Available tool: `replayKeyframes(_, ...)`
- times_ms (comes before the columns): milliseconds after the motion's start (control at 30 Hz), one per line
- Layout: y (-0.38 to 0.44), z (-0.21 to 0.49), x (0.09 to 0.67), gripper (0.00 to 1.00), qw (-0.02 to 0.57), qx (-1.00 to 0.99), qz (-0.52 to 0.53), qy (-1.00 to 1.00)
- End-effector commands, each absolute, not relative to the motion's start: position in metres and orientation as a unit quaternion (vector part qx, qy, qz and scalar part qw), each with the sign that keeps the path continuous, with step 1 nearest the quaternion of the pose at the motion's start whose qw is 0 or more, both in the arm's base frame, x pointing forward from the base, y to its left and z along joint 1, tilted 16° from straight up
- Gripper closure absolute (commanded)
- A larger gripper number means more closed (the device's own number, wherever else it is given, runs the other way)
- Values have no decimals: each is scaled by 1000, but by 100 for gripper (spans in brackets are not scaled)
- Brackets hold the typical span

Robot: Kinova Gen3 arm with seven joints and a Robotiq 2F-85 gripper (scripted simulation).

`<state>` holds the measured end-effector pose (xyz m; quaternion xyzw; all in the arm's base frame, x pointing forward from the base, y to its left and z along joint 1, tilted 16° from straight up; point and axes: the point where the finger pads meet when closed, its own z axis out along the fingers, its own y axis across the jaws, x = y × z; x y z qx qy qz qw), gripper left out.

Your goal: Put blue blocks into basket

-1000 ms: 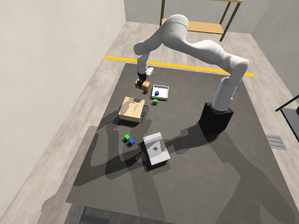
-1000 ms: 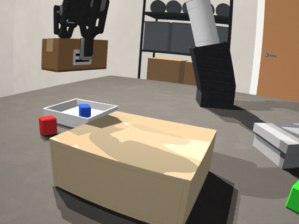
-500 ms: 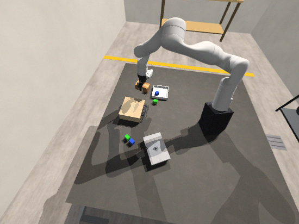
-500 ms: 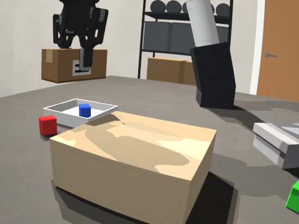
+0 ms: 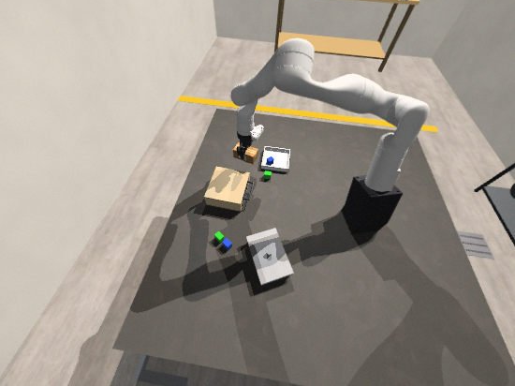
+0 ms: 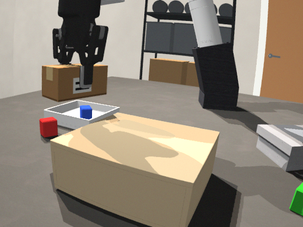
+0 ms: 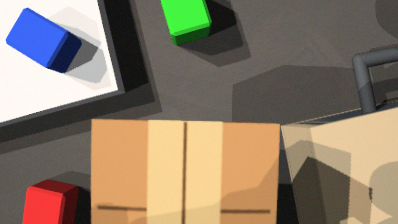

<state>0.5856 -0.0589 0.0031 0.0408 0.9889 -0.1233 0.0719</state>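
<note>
- The pincer (image 5: 242, 154) (image 6: 76, 76) is partly open, a bit more than half of its range, and it has hold of the brown cardboard box (image 5: 251, 155) (image 6: 61, 82) (image 7: 185, 170); one finger is flat against the side with the label, and the other finger is hidden behind the box.
- The pincer points downward, and the box is low and level in it; I cannot tell if its bottom touches the dark table top (image 5: 328, 302) (image 6: 138, 95) (image 7: 280, 40).
- Beside the pincer, on the side of the arm's base, is the white basket (image 5: 286, 161) (image 6: 63, 119) (image 7: 30, 97), with one blue block (image 5: 270, 160) (image 6: 86, 112) (image 7: 36, 36) lying inside, away from the edge.
- Near the pincer, outside the basket, are a red block (image 6: 48, 127) (image 7: 44, 206) and a bright green block (image 5: 267, 175) (image 7: 187, 19).
- Also near the pincer, but apart from it, stands the light wooden cabinet (image 5: 228, 186) (image 6: 124, 161) (image 7: 345, 135); its dark handle (image 5: 249, 190) (image 7: 365, 82) shows, but I cannot tell if the drawer is fully shut.
- Well apart from the pincer, beyond the cabinet, the second blue block (image 5: 227, 244) is just beside another green block (image 5: 219, 237) (image 6: 298, 200).
- Also well apart from the pincer is the metal box (image 5: 277, 280) (image 6: 270, 151), with its lid (image 5: 281, 269) (image 6: 275, 136) on top; if it sits all the way down, I cannot tell.
</note>
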Motion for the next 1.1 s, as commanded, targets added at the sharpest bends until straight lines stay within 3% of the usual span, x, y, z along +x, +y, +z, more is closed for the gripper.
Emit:
replayKeyframes(0,-60,-1,587,33,73,41,-123,989)
replayKeyframes(1067,-76,-62,595,33,73,41,-123,989)
